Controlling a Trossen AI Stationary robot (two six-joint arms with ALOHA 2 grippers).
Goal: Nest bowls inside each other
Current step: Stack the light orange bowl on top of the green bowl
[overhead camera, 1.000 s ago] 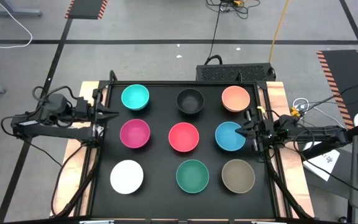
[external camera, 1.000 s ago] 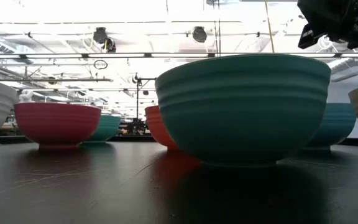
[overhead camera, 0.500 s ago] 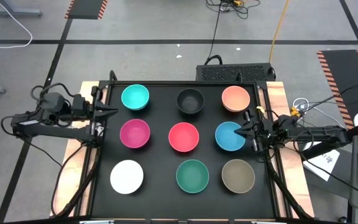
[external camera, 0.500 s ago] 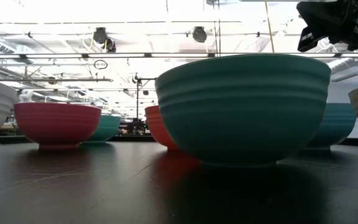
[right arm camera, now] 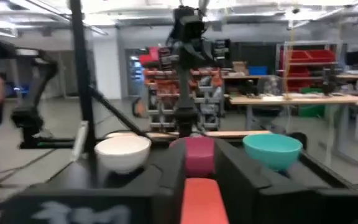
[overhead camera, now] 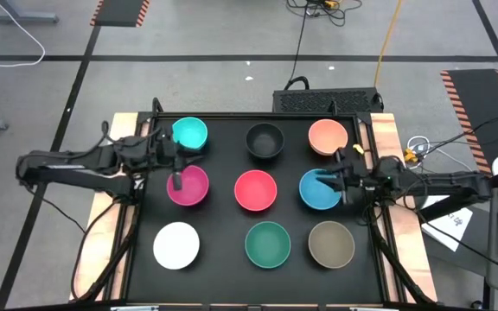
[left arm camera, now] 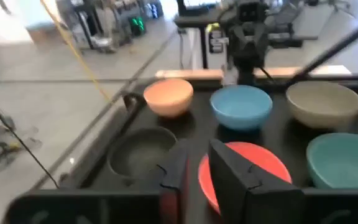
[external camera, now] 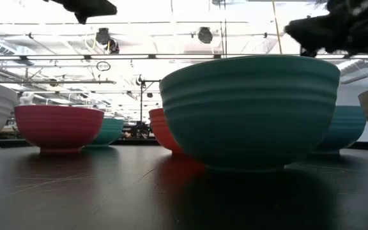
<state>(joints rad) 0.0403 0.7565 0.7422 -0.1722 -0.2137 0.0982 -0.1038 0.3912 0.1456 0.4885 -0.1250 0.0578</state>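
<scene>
Nine bowls stand on their bases in a three-by-three grid on the black mat. The far row holds cyan (overhead camera: 188,134), black (overhead camera: 264,140) and peach (overhead camera: 328,136). Magenta (overhead camera: 190,188), red (overhead camera: 256,190) and blue (overhead camera: 318,193) make the middle row. White (overhead camera: 176,244), green (overhead camera: 268,244) and taupe (overhead camera: 331,244) sit nearest. My left gripper (overhead camera: 179,175) hangs open above the magenta bowl's left rim, pointing toward the table's right. My right gripper (overhead camera: 324,179) is open above the blue bowl, pointing left. The low view shows both held high above the bowls.
A raised frame (overhead camera: 374,216) runs around the mat, with wooden boards at the left and right sides. A black box (overhead camera: 327,101) sits beyond the far edge. Narrow strips of bare mat (overhead camera: 223,216) separate the bowls.
My left gripper has swung from the table's left edge toward the right and now hangs over the magenta bowl's left rim. My right gripper has moved a little leftward from the right edge, out over the blue bowl. No bowl has moved.
</scene>
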